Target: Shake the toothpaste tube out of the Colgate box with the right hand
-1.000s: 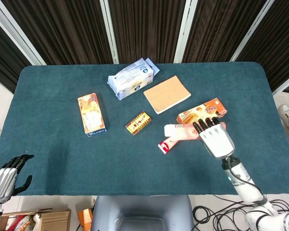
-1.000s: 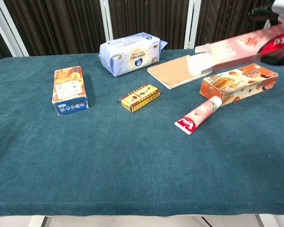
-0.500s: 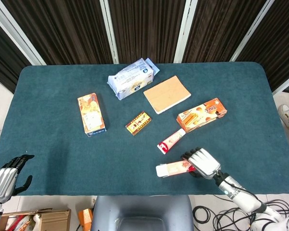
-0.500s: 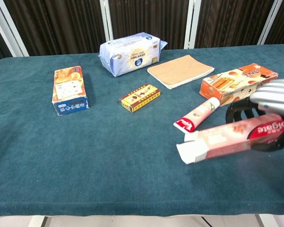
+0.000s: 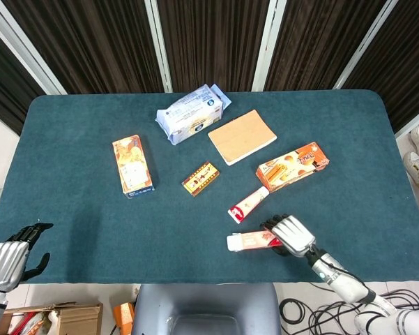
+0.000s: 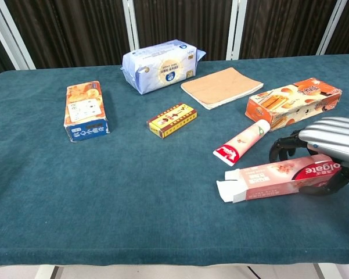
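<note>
Tube out, box down on the bench in the right hand.

Head view: the toothpaste tube (image 5: 248, 204) lies free at lower centre, the right hand (image 5: 291, 235) gripping the Colgate box (image 5: 251, 241) just below it; the left hand (image 5: 7, 259), lower left, holds nothing, fingers apart.
Chest view: the box's flap gapes at lower right; whether it is empty cannot be seen.

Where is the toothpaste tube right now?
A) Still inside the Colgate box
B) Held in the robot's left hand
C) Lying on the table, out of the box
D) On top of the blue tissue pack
C: the toothpaste tube lies bare on the table, apart from the Colgate box, whose end flap hangs open while the right hand holds it.
</note>
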Motion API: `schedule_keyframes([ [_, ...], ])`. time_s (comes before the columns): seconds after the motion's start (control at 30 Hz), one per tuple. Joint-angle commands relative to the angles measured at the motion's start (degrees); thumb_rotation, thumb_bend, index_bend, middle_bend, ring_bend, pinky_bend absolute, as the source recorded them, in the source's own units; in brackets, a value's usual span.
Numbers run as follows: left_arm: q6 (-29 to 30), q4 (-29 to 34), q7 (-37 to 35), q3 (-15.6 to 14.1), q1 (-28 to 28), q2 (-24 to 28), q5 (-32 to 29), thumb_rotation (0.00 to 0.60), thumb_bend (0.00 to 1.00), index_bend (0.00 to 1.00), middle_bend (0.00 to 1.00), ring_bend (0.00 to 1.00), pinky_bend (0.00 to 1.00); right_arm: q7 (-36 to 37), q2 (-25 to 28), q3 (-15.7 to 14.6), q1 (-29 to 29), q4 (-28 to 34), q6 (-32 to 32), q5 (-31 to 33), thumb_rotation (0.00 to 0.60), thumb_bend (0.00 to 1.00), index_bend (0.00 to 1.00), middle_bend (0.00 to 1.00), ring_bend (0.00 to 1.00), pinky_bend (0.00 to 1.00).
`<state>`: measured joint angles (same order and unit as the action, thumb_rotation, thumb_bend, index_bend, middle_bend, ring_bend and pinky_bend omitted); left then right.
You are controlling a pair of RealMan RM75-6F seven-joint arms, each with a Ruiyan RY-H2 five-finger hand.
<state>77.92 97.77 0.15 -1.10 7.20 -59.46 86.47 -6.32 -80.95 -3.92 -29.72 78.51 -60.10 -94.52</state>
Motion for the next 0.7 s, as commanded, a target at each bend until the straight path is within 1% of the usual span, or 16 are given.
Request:
schedule_keyframes([
  [0.03, -0.2, -0.2, -0.3, 0.1, 0.2, -0.1, -0.1, 0.6, 0.42, 0.24, 0.24, 0.23, 0.4, 0.7, 0.8, -0.3, 0.1, 0.2, -0.6, -0.4, 0.6, 0.18, 0.13, 0.17, 0.08, 0.28],
  [0.07, -0.3, -0.3, -0.4, 0.1, 0.2, -0.1, 0.0, 0.6, 0.42, 0.24, 0.24, 0.23, 0.4, 0.7, 1.4, -0.4, 0.2, 0.6, -0.8, -0.4, 0.6, 0.15, 0.07, 0.11, 0.04, 0.2],
  [0.1, -0.3, -0.4, -0.6, 0.1, 0.2, -0.1, -0.1, 0.6, 0.42, 0.24, 0.24, 0.23, 0.4, 0.6, 2.5, -0.6, 0.3, 1.6, -0.7, -0.3, 0.6, 0.14, 0.03, 0.06, 0.01, 0.15],
  [0.17, -0.2, -0.4, -0.7, 0.1, 0.3, -0.1, -0.1, 0.6, 0.42, 0.24, 0.24, 0.23, 0.4, 0.4, 4.8, -0.9, 0.5, 3.7, -0.6, 0.1, 0.6, 0.11, 0.0, 0.0, 0.0, 0.09],
  [0.23, 0.1, -0.4, -0.8, 0.1, 0.1, 0.0, -0.1, 0.6, 0.42, 0.24, 0.24, 0.23, 0.4, 0.4, 7.4, -1.0, 1.2, 6.5, -1.5, 0.7, 0.6, 0.1, 0.0, 0.0, 0.0, 0.08],
  [0.33, 0.5, -0.3, -0.6, 0.0, -0.1, 0.1, 0.0, 0.6, 0.42, 0.24, 0.24, 0.23, 0.4, 2.3, 10.2, -0.9, 3.0, 9.4, -4.4, 1.5, 0.6, 0.09, 0.0, 0.0, 0.0, 0.07],
  [0.4, 0.8, -0.1, -0.4, -0.1, -0.2, 0.1, 0.2, 0.6, 0.42, 0.24, 0.24, 0.23, 0.4, 4.2, 11.8, -0.4, 6.1, 11.6, -9.1, 3.0, 0.6, 0.09, 0.0, 0.0, 0.0, 0.07],
  [0.47, 1.1, -0.1, -0.1, -0.1, -0.3, 0.0, 0.5, 0.6, 0.42, 0.24, 0.24, 0.23, 0.4, 3.3, 12.8, -0.3, 9.3, 12.8, -13.2, 4.7, 0.6, 0.09, 0.0, 0.0, 0.0, 0.1],
  [0.53, 1.4, -0.1, 0.1, -0.1, -0.4, 0.0, 0.7, 0.6, 0.42, 0.24, 0.24, 0.23, 0.4, 0.8, 12.8, -0.4, 12.2, 13.1, -16.8, 5.6, 0.6, 0.09, 0.0, 0.0, 0.0, 0.12],
  [0.6, 1.8, -0.3, 0.3, 0.0, -0.5, -0.2, 0.8, 0.6, 0.42, 0.24, 0.24, 0.23, 0.4, -1.1, 11.5, -0.4, 15.6, 12.3, -21.0, 6.7, 0.6, 0.09, 0.0, 0.0, 0.0, 0.12],
  [0.7, 2.0, -0.4, 0.6, 0.1, -0.6, -0.4, 0.7, 0.6, 0.42, 0.24, 0.24, 0.23, 0.4, -1.6, 10.4, -0.5, 17.5, 11.6, -22.8, 7.4, 0.6, 0.09, 0.0, 0.0, 0.0, 0.12],
])
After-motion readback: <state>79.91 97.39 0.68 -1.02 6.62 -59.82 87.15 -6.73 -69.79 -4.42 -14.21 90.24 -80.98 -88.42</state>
